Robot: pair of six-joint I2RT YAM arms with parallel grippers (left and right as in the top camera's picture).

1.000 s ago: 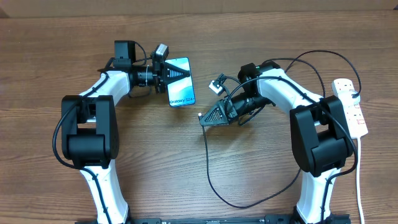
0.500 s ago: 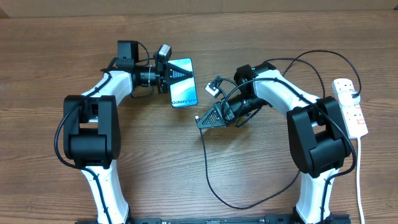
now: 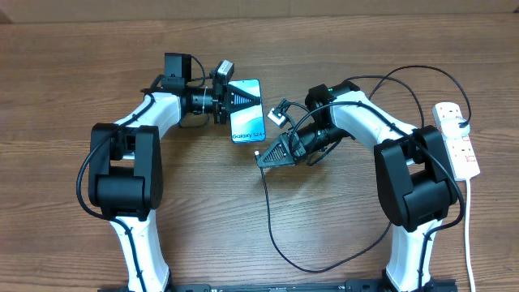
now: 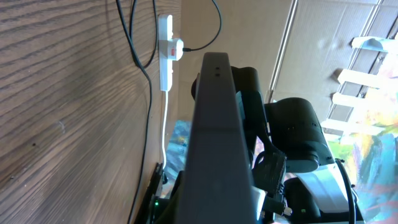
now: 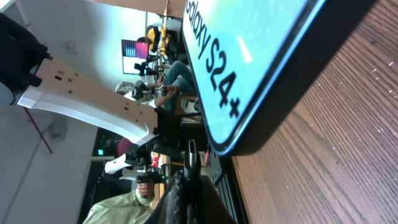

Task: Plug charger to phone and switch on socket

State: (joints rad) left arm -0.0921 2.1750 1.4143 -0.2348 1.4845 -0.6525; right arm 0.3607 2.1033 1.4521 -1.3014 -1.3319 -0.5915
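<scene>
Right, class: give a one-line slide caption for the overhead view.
Left gripper holds the phone; right gripper holds the charger tip near its lower end; socket lies far right.

The desk [image 3: 324, 49] is brown wood with a fine darker grain. The phone [image 3: 249, 126] has a light blue-teal screen with small dark lettering and a black edge; the charger [image 3: 269, 211] is black with a silver tip. The socket [image 3: 460, 144] is white with red switches and a white cord, and the arms [image 3: 357, 109] are white with black joints.
</scene>
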